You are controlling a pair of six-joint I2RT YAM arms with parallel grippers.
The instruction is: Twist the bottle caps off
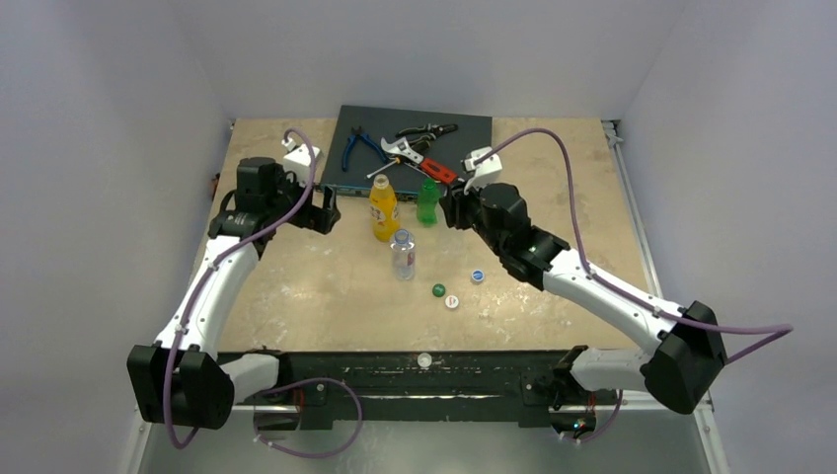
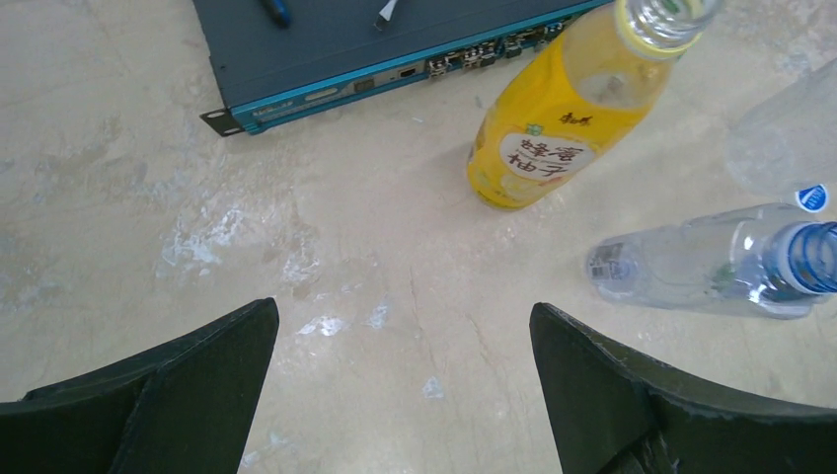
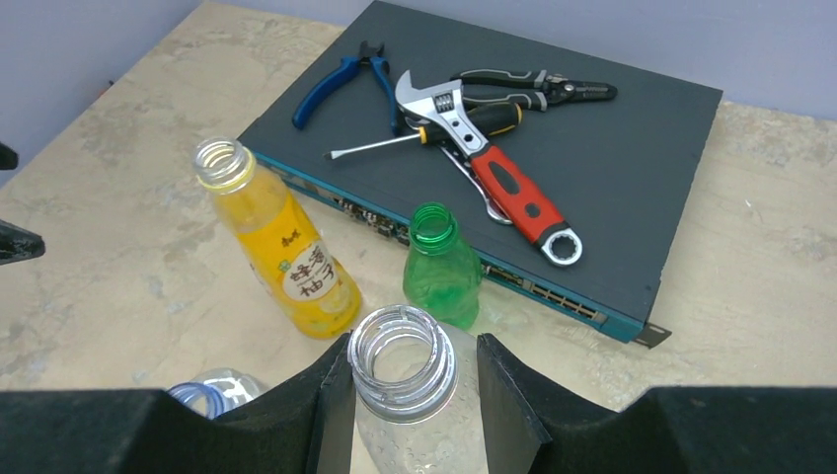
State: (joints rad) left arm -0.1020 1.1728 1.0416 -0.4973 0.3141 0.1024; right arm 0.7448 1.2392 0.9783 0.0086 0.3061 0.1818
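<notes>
My right fingers (image 3: pixel 296 415) seem to squeeze the big clear bottle (image 3: pixel 403 395), its bottom cut off. My left fingers (image 2: pixel 178 395) are wide apart. The green cap (image 1: pixel 438 290), blue cap (image 1: pixel 478 276) and white cap (image 1: pixel 452 302) lie on the table (image 1: pixel 296 286).

Was walled in on three sides by plain pale grey panels (image 1: pixel 109 89). Was floored by a beige, stone-patterned tabletop (image 1: pixel 316 276), scuffed white in patches. Was lit softly and evenly, perhaps from above.
</notes>
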